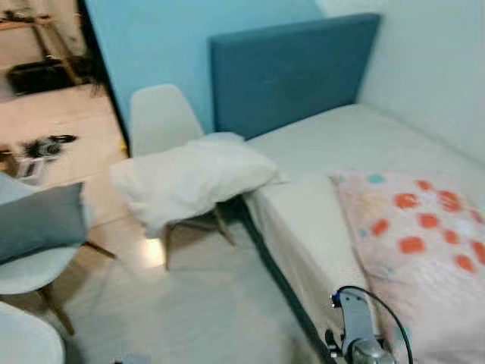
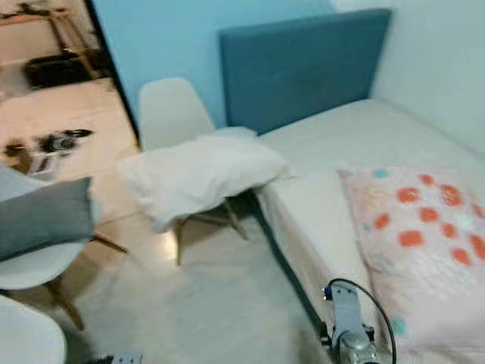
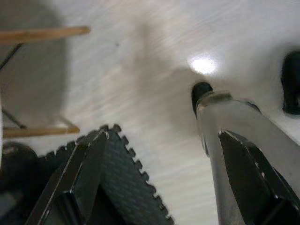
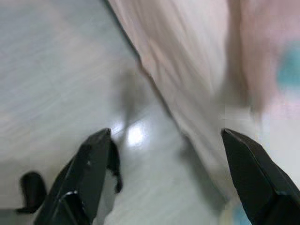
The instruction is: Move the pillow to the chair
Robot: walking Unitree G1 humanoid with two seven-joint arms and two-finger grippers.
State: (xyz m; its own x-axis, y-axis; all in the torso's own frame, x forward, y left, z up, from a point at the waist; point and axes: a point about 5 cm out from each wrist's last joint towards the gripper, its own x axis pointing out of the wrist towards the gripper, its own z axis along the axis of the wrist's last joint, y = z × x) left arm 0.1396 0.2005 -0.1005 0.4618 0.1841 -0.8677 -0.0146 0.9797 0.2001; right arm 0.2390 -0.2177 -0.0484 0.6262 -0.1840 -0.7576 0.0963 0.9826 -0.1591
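Note:
A white pillow (image 1: 193, 179) lies across the seat of a white chair (image 1: 158, 114) that stands against the head end of the bed (image 1: 364, 144). On the bed's near side rests a pink pillow with orange dots (image 1: 420, 243). My right arm (image 1: 356, 337) hangs low beside the bed edge. In the right wrist view my right gripper (image 4: 164, 136) is open over the floor, with the bed's sheet (image 4: 187, 79) just beyond it. My left gripper (image 3: 154, 112) is open too, hanging above bare floor with nothing between its fingers.
A second white chair (image 1: 34, 269) at the left carries a grey cushion (image 1: 42, 221). A third chair's edge (image 1: 26, 337) shows at the bottom left. A blue headboard (image 1: 292, 68) and blue wall stand behind. An open doorway (image 1: 53, 91) leads to another room.

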